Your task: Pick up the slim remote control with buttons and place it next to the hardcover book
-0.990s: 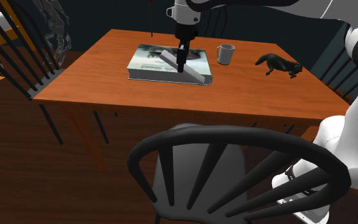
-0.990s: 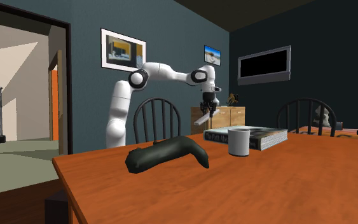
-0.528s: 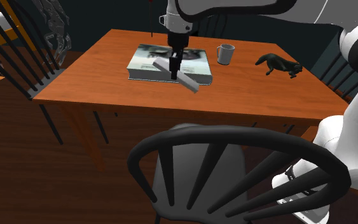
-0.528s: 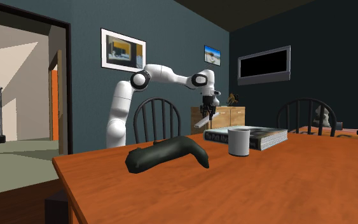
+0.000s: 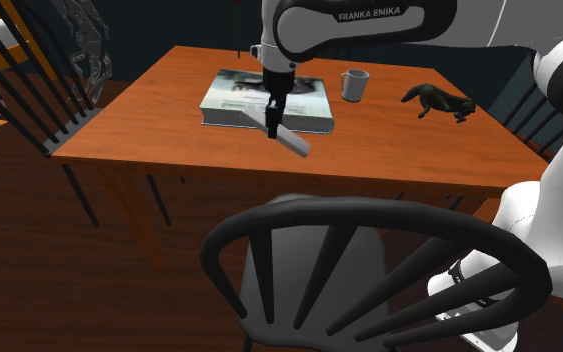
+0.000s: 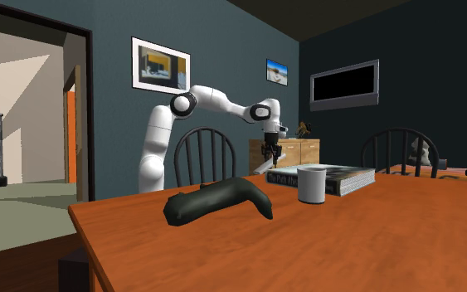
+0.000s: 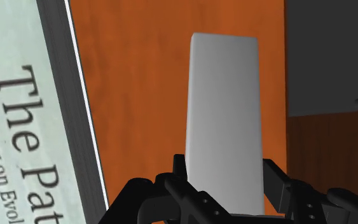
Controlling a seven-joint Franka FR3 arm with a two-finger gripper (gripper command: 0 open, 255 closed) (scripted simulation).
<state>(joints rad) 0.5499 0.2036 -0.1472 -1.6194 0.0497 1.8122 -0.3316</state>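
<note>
Remote carried off book toward table edge, pincer clamped on it, hand pointing down

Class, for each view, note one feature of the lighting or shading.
Shoulder view: dim, with a dark chair back in front. Second exterior view: the doorway is brightest, the right-hand wall darkest. Wrist view: the plain grey remote in the tool shades darker away from the book.

arm: white capitals "FRANKA EMIKA" on its dark band | hardcover book, cover in the wrist view: large black "The Pat", cut off at the edge, with smaller "Theory on Evol" beside it | book's spine, second exterior view: pale lettering, perhaps "The Path", hard to read
</note>
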